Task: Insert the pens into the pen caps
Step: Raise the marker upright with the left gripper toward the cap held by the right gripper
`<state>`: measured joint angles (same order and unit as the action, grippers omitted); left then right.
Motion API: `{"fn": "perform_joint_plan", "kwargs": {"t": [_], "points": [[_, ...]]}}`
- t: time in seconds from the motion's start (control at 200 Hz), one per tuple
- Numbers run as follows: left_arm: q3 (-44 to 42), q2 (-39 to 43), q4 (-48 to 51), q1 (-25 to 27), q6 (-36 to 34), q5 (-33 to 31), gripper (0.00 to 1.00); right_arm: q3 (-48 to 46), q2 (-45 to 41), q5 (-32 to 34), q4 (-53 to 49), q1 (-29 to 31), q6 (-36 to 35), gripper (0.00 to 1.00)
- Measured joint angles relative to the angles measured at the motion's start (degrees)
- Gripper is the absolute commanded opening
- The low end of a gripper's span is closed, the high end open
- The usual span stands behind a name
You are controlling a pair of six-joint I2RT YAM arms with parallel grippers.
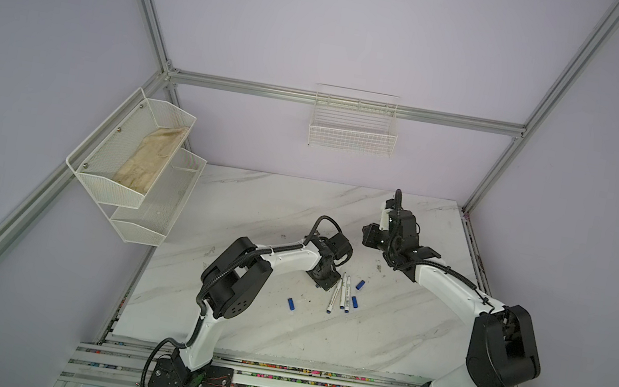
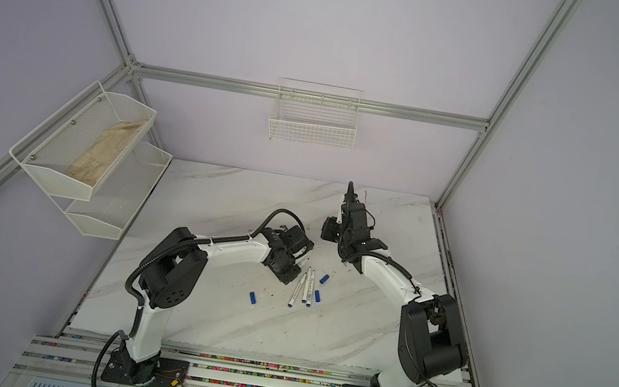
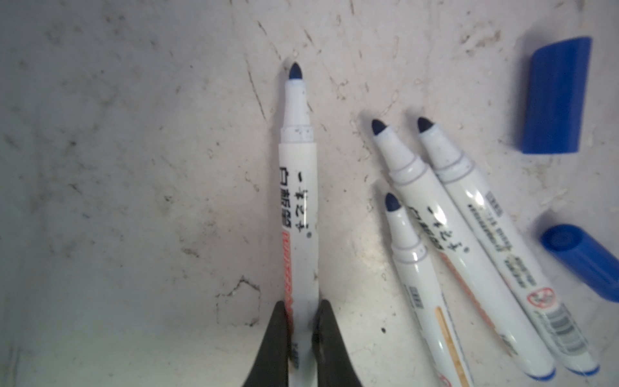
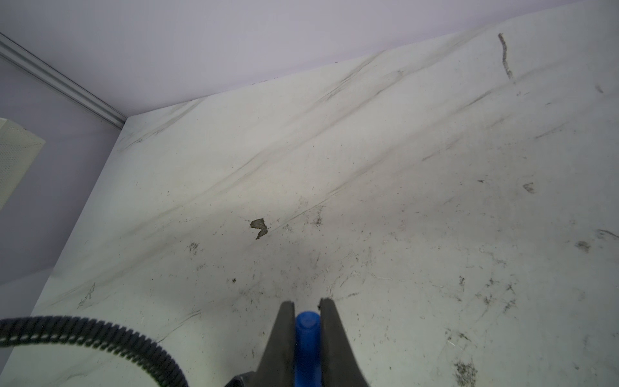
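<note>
In the left wrist view my left gripper (image 3: 303, 306) is shut on the barrel of a white pen (image 3: 298, 187). Its dark blue tip points away from the jaws, low over the tabletop. Beside it lie three more pens (image 3: 445, 241) side by side, also seen in a top view (image 1: 342, 294). Two blue pen caps (image 3: 552, 97) lie past them. In both top views three caps rest on the table (image 1: 360, 284) (image 1: 355, 302) (image 1: 291, 304). My right gripper (image 4: 307, 303) is shut on a blue cap (image 4: 307, 338), held above the table behind the pens.
The marble table (image 1: 256, 203) carries scuffs and a small chip. A white wire basket (image 1: 352, 134) hangs on the back wall. A two-tier mesh shelf (image 1: 136, 158) with a cloth in it hangs at the left.
</note>
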<state>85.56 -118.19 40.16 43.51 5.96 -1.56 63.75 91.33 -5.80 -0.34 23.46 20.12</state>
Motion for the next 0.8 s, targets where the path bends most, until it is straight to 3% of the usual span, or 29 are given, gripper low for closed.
{"fn": "perform_joint_plan", "kwargs": {"t": [0.195,0.42,0.575,0.8], "points": [[-4.26,2.78,-5.99,-2.91,3.08,4.57,0.0,-0.7,-0.42,-2.12,1.95,-0.72,1.09,0.0],[-18.34,17.64,-22.71,-8.7,7.34,11.67,0.0,-3.45,-3.69,-6.8,6.54,-0.76,2.16,0.0],[-23.5,23.32,-34.4,-8.46,8.57,15.15,0.0,-4.87,-5.88,-10.1,11.98,-0.76,3.8,0.0],[-30.01,24.09,-43.87,-7.39,10.05,17.53,0.0,-5.51,-6.47,-12.96,18.58,-0.76,6.62,0.0]]}}
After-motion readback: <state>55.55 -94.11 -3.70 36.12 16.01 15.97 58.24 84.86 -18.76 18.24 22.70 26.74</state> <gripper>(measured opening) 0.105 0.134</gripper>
